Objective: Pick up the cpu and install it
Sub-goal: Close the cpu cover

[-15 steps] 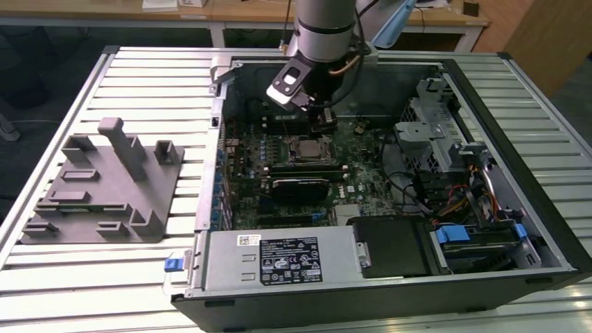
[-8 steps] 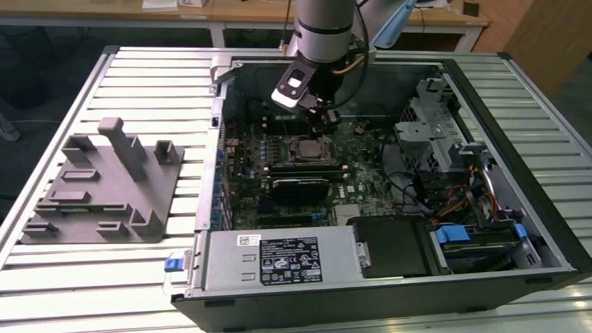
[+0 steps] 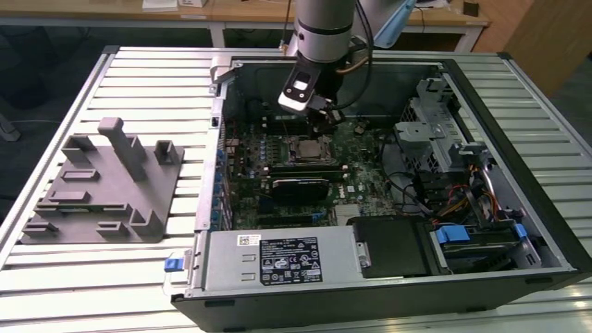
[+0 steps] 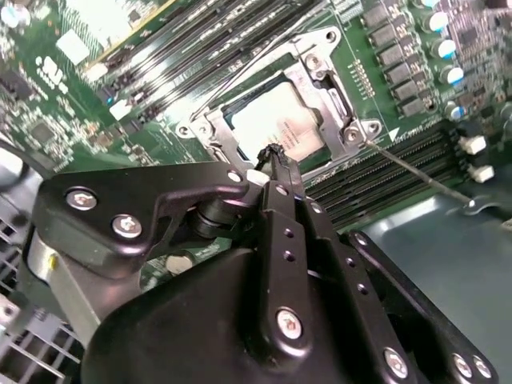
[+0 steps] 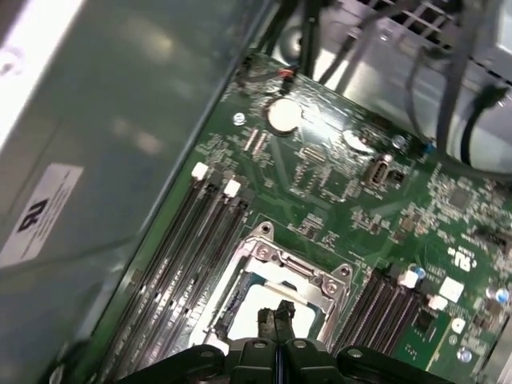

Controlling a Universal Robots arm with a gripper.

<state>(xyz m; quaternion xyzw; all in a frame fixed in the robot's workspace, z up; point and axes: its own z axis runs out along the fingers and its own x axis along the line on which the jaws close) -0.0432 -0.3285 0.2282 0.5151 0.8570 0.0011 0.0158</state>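
The cpu (image 3: 306, 148) lies flat inside the motherboard socket, pale silvery top up, in the middle of the open computer case. In both wrist views the cpu (image 4: 276, 120) (image 5: 254, 308) sits within the socket's metal frame (image 4: 320, 76) (image 5: 280, 260). My gripper (image 3: 323, 120) hangs just above the socket, at its far side in the exterior view. Its two black fingers are pressed together with nothing between them, and the gripper (image 4: 274, 154) (image 5: 276, 318) points down over the chip's edge. I cannot tell whether the tips touch the chip.
Memory slots (image 4: 376, 180) run along both sides of the socket. A grey fixture (image 3: 102, 184) stands on the slatted table at the exterior view's left. The power supply (image 3: 277, 260) lies at the case's near edge, a drive cage (image 3: 434, 132) with cables at the exterior view's right.
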